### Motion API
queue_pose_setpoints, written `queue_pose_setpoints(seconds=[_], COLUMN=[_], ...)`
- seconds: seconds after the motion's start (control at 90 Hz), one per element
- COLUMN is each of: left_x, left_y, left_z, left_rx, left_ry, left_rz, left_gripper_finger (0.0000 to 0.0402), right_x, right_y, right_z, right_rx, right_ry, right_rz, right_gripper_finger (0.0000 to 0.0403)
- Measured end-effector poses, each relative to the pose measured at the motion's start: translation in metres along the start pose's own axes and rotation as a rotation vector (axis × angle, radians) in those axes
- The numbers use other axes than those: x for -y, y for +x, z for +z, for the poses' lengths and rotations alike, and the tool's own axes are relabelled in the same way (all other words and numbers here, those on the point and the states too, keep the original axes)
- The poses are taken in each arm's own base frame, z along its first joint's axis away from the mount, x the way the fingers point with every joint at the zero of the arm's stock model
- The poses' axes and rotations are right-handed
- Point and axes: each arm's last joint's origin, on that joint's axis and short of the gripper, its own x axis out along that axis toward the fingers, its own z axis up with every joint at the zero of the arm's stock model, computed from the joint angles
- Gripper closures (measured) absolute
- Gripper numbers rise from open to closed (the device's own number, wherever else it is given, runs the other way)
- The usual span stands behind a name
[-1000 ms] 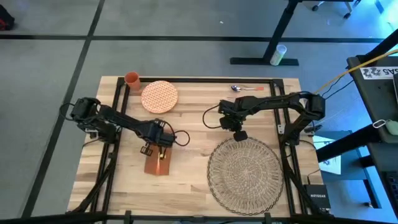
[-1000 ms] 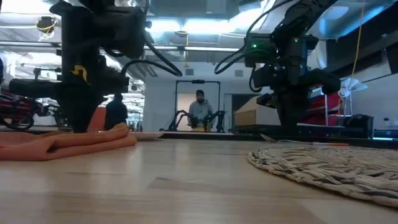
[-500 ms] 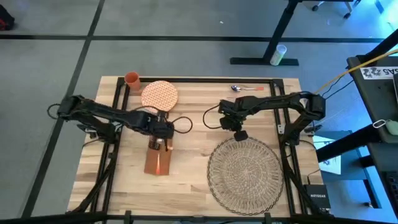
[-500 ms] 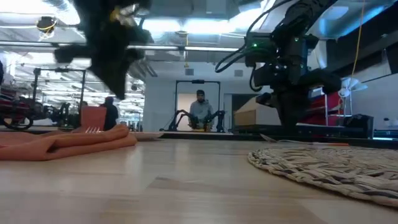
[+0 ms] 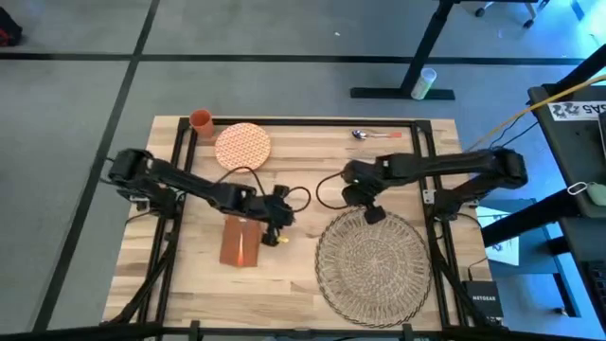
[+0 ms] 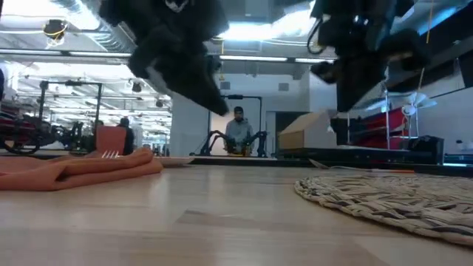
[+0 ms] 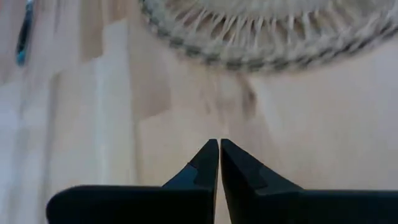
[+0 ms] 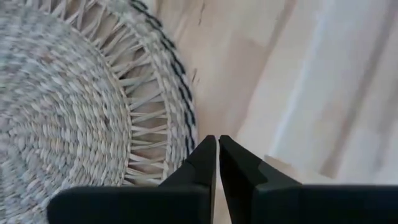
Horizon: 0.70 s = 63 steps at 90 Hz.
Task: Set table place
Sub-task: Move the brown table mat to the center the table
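Note:
The place, a round beige woven mat (image 5: 372, 265), lies flat on the table (image 5: 303, 189) at its near right; the low view shows it too (image 6: 399, 196). My right gripper (image 5: 372, 213) hangs shut over the mat's far-left rim (image 8: 168, 93), raised above it (image 6: 362, 66). My left gripper (image 5: 275, 224) is shut and held above the bare wood (image 7: 186, 93), between the rust-orange napkin (image 5: 240, 242) and the mat, whose rim (image 7: 261, 37) lies ahead of its fingers. Neither gripper holds anything.
An orange-patterned plate (image 5: 243, 145) and an orange cup (image 5: 201, 120) stand at the far left, and a spoon (image 5: 374, 134) lies at the far edge. Black frame rails (image 5: 180, 170) run across the table. A person (image 6: 238, 129) stands in the room beyond.
My left gripper has risen from the napkin, swung toward the far edge, then gone toward the table's right, ending between napkin and mat. My right gripper has lifted and shifted slightly toward the near edge, over the mat's rim. The napkin and mat stay where they were.

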Motion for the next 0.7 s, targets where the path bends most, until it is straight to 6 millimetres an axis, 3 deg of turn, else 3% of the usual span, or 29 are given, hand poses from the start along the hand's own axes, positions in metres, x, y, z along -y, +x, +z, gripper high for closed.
queue_pose_setpoints(seconds=[0.167,0.544,0.7], left_x=[0.007,0.015,0.018], left_y=[0.016,0.044,0.056], left_z=[0.002,-0.008,-0.004], left_rx=[0.068,0.078,0.133], left_ry=[-0.029,-0.108,-0.136], left_rz=[-0.004,-0.061,-0.116], left_gripper_finger=[0.0402,0.0402,0.0402], right_x=[-0.009,-0.013,-0.013], right_y=[-0.011,-0.01,-0.01], right_z=[0.0,-0.001,-0.002], right_rx=[0.012,-0.029,-0.038], right_ry=[0.018,0.061,0.063], right_rz=[-0.03,-0.043,-0.041], right_gripper_finger=[0.0398,0.0398,0.0398])
